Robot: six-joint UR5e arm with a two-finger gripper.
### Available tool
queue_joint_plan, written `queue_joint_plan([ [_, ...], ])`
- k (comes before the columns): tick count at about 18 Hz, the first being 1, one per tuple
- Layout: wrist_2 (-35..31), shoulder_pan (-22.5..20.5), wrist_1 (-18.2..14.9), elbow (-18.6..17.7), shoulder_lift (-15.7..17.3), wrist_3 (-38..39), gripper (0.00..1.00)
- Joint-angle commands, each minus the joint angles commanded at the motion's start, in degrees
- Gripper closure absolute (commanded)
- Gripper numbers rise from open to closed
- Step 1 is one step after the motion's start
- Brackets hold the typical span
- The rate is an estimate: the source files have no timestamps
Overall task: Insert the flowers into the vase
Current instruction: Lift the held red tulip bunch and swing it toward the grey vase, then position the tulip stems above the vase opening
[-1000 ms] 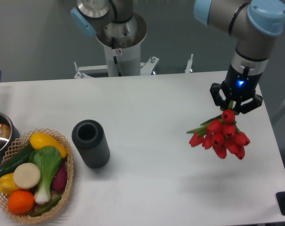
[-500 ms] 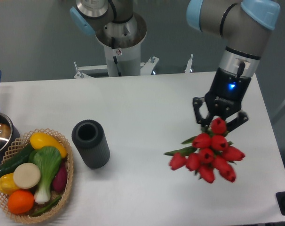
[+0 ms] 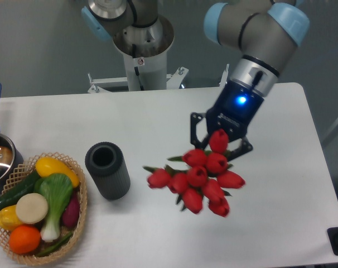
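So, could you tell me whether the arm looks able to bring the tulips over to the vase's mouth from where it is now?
Probably yes. The pincer holds the red tulips above the table, right of the grey ribbed vase; nothing stands between them, and the vase's mouth is open and uncovered.

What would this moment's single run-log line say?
gripper: shut on flowers | flowers: airborne, right of vase | vase: upright, empty

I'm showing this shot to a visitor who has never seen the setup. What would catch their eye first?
The bunch of red flowers, held in the gripper above the table's middle. Then the dark ribbed vase standing upright to their left, mouth open, and the wicker basket of colourful vegetables at the front left corner.
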State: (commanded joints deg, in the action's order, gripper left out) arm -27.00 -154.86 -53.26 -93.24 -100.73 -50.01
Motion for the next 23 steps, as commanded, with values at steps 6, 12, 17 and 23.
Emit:
queue_joint_plan([
  [6,5.12,2.62,3.14,-4.92,3.09,-0.35,1.00],
  [12,6.69,6.50,3.87,-5.98,3.70,-0.18,0.99],
  [17,8.19,8.00,3.87,-6.95,5.02,-0.09,0.97],
  [23,8.11,8.26,4.13,-8.00,4.76,-0.97,0.95],
])
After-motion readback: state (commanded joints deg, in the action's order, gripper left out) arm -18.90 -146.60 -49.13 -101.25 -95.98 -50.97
